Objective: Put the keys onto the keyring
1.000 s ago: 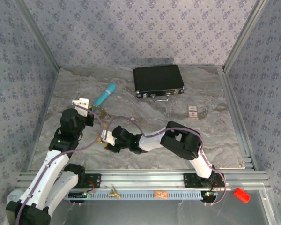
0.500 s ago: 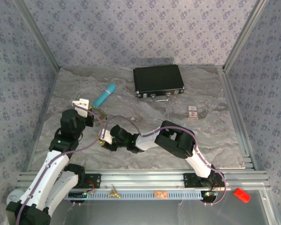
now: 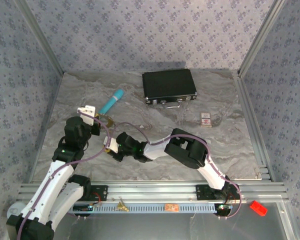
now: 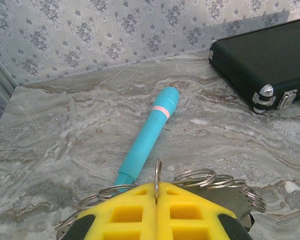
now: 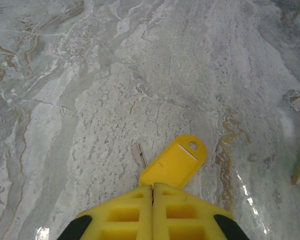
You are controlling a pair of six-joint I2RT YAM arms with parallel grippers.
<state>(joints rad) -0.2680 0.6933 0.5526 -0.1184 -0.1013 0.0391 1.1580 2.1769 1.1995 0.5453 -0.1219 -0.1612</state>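
Inside right end effector (image 5: 152, 191), yellow key (image 5: 176, 159), pinched

the left gripper (image 3: 99, 119) holds the keyring (image 3: 107, 119), the right gripper (image 3: 109, 146) near it over the table (image 3: 230, 150).

Three walls (image 3: 140, 30) covered in a pale blue-grey floral print (the same pattern on every side) close in a grey, marble-veined surface (image 3: 235, 145). Slanting aluminium posts (image 3: 40, 37) mark the back corners, and a ribbed aluminium rail (image 3: 160, 189) runs along the near edge. Even light leaves soft glints on the marbling.
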